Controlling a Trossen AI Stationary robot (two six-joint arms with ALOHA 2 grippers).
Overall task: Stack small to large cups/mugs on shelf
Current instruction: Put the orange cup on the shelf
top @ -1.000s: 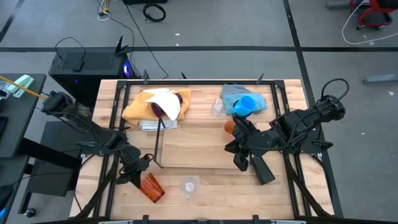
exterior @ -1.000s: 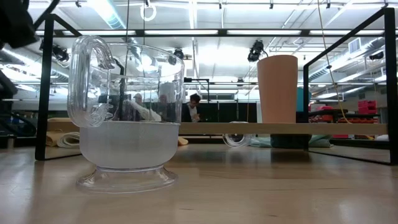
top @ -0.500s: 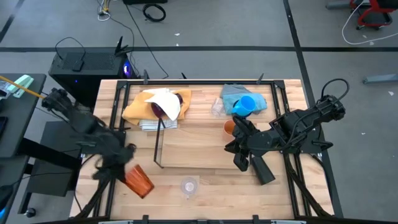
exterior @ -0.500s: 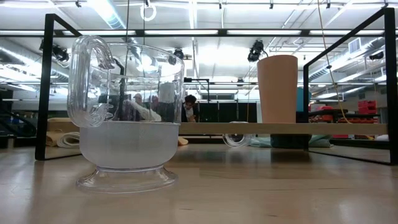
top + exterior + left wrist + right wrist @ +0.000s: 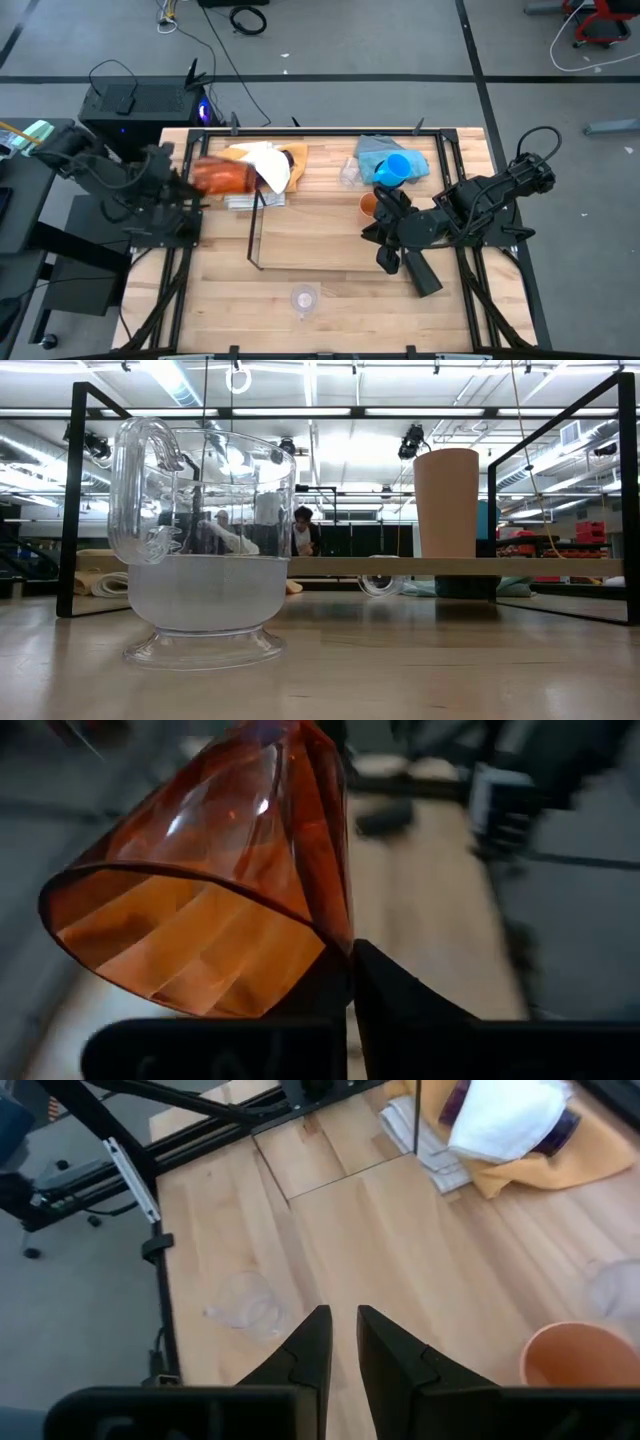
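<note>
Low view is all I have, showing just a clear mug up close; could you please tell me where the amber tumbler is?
Observer: The left gripper has its fingers shut on the amber tumbler, in the air over the yellow cloth.
Operator: Thank you. Is the right arm busy?
Observer: No, the right gripper hovers empty over the wooden shelf beside the small orange cup.
Operator: Anything else near that cup?
Observer: A light-blue mug rests on a black container at the blue cloth just beyond it.
</note>
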